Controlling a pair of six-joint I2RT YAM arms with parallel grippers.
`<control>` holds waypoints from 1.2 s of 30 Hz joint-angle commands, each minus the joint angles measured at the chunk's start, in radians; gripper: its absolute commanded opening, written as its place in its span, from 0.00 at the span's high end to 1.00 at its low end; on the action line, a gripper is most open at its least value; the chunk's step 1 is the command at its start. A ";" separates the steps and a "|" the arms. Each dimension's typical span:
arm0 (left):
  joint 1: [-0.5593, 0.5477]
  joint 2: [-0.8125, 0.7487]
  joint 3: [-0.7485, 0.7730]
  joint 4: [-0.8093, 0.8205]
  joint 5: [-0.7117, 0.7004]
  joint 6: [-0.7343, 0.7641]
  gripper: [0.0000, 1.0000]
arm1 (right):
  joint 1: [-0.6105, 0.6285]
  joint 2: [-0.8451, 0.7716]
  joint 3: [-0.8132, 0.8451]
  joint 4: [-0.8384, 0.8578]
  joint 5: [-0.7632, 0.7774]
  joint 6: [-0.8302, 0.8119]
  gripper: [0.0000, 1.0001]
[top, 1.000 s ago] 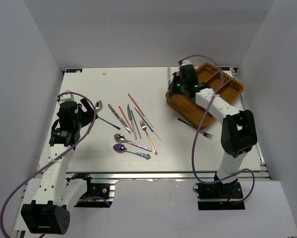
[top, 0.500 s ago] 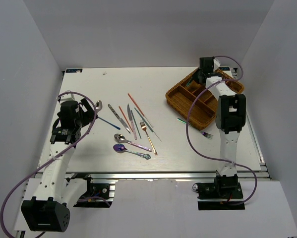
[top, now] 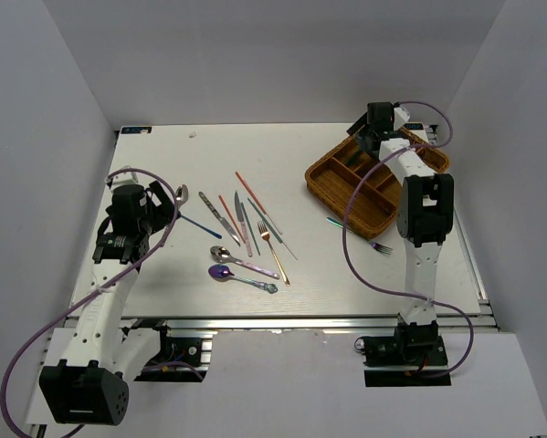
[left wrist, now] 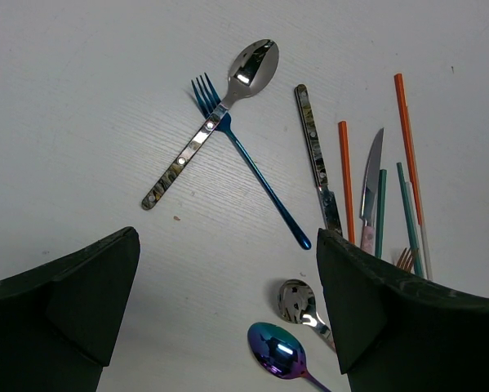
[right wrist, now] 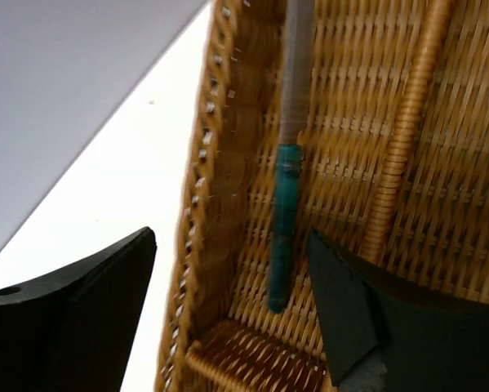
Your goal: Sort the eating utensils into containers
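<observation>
The brown wicker tray (top: 337, 203) sits at the back right of the table. My right gripper (top: 363, 139) hangs open over its far end. In the right wrist view a teal-handled utensil (right wrist: 283, 220) lies loose in a long compartment (right wrist: 342, 122) between my open right gripper (right wrist: 228, 302) fingers. Loose utensils lie mid-table: a silver spoon (left wrist: 248, 69) crossing a blue fork (left wrist: 248, 163), a knife (left wrist: 316, 155), orange (left wrist: 346, 180) and red chopsticks (left wrist: 407, 139), a purple spoon (left wrist: 277, 351). My left gripper (left wrist: 228, 302) hovers open above them, left of the pile (top: 246, 228).
A fork (top: 376, 245) with a thin green handle lies on the table just in front of the tray. White walls close in the table on three sides. The right arm's cable loops over the tray's near side.
My right gripper swung from the tray's left side to its far end, then opened and let go of the teal-handled utensil. The left arm has hardly moved.
</observation>
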 commanded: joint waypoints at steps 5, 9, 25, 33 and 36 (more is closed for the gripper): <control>-0.003 -0.011 0.000 0.000 -0.020 0.007 0.02 | 0.109 -0.236 0.002 0.003 0.047 -0.287 0.11; -0.002 -0.012 0.011 -0.021 -0.092 -0.012 0.02 | 0.336 -0.278 -0.020 -0.025 0.085 -0.550 0.11; -0.003 -0.037 0.007 -0.018 -0.103 -0.016 0.02 | 0.367 -0.419 -0.302 0.093 0.053 -0.505 0.19; -0.003 -0.041 0.007 -0.018 -0.088 -0.014 0.02 | 0.352 -0.381 -0.262 0.062 -0.381 -0.577 0.54; -0.002 -0.046 0.007 -0.017 -0.088 -0.014 0.02 | 0.431 -0.255 -0.079 -0.071 -0.404 -0.731 0.57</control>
